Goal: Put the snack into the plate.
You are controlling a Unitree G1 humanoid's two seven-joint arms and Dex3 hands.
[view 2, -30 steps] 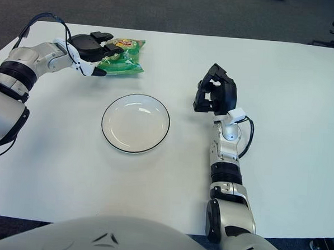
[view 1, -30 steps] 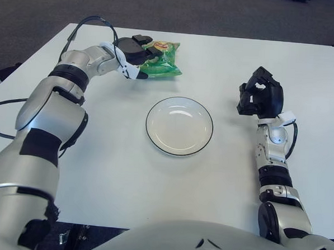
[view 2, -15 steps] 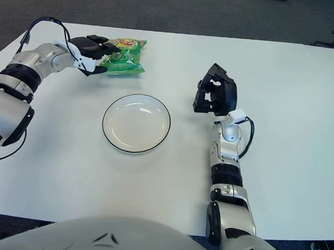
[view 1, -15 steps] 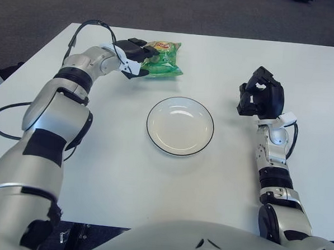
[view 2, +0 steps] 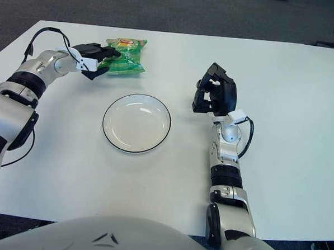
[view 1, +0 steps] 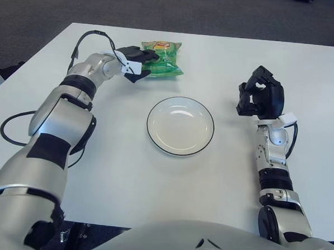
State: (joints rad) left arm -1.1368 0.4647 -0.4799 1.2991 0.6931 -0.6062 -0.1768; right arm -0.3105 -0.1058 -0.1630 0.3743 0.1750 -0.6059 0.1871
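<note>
White tabletop [view 1: 152, 186] fills the view, dark carpet behind it. At its far left, the left hand [view 1: 138, 61] has its black fingers open at the near-left edge of a green crinkly plastic snack bag [view 1: 163, 61] lying there. Nearer, mid-table, sits an empty white round plate with a dark rim [view 1: 180, 125]. Well right, the right hand [view 1: 259, 99] is raised, fingers curled, holding nothing.

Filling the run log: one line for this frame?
left hand: open at snack bag, far-left of table | right hand: raised, curled, idle | plate: empty
</note>
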